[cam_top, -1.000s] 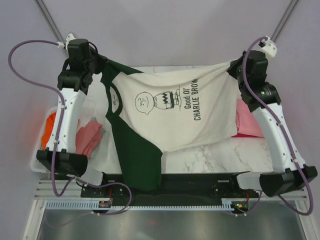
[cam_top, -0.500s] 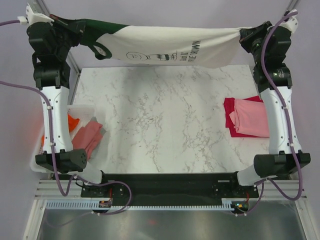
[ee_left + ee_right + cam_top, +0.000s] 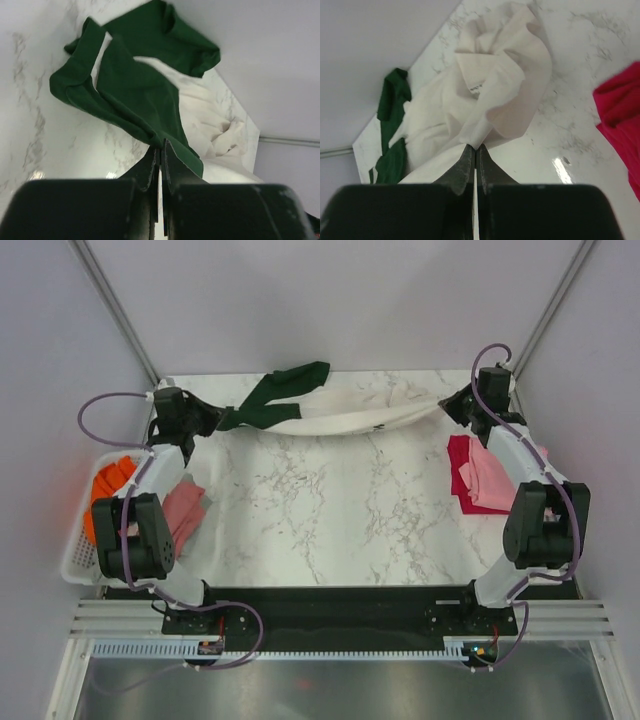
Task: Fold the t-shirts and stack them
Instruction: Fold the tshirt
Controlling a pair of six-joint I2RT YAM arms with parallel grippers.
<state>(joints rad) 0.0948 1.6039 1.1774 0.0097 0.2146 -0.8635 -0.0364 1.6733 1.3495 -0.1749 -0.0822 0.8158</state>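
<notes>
White slatted plastic basket (image 3: pixel 75 560) sits at the left edge of the marble bench (image 3: pixel 340 510), partly hidden by the left arm. It holds an orange cloth t-shirt (image 3: pixel 108 485). A dusty-rose t-shirt (image 3: pixel 183 510) lies at its right rim, its extent unclear. Left tool (image 3: pixel 160 152) is clamped on a green sleeve of the cream cloth t-shirt with dark green sleeves (image 3: pixel 340 418), which lies bunched along the far bench edge with its print lost in folds. Right tool (image 3: pixel 475 150) is pinched tight on its cream end. Far right, a folded pink t-shirt (image 3: pixel 490 480) lies on a crimson t-shirt (image 3: pixel 460 462), both partly behind the right arm.
</notes>
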